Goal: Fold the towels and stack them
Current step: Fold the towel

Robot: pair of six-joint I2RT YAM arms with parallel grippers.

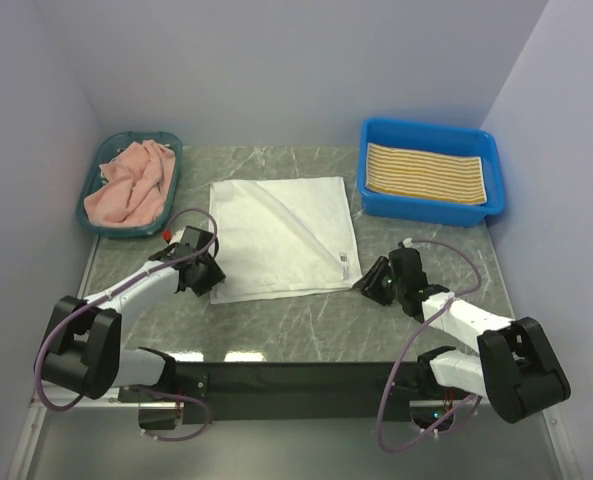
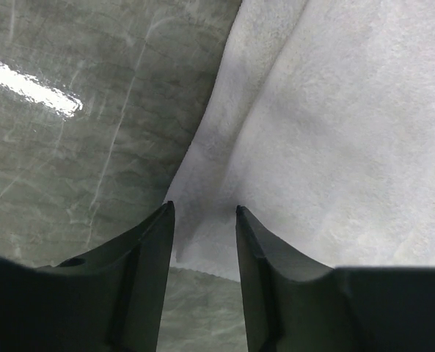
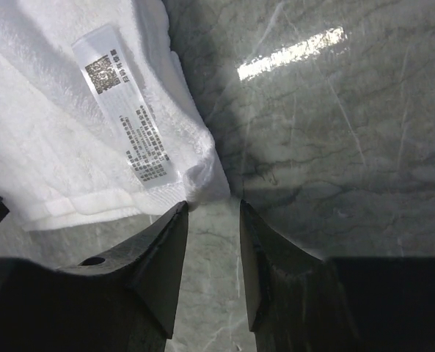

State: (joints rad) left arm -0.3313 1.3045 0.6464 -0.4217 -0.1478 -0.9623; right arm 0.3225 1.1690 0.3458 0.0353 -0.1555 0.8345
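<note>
A white towel (image 1: pixel 281 235) lies spread flat on the grey marble table, with a diagonal crease across it. My left gripper (image 1: pixel 208 275) is at its near-left corner. In the left wrist view the jaws (image 2: pixel 205 209) stand open, with the towel's corner (image 2: pixel 334 132) lying between and just past the tips. My right gripper (image 1: pixel 368 280) is at the near-right corner. Its jaws (image 3: pixel 213 205) are open, and the labelled corner (image 3: pixel 125 110) is just ahead of the left tip. A pink towel (image 1: pixel 131 180) lies crumpled in a teal basket. A yellow-and-white striped towel (image 1: pixel 426 172) lies folded in a blue bin.
The teal basket (image 1: pixel 91 215) sits at the back left and the blue bin (image 1: pixel 376 200) at the back right. White walls close in the table on three sides. Bare table (image 1: pixel 276 320) runs between the towel and the arm bases.
</note>
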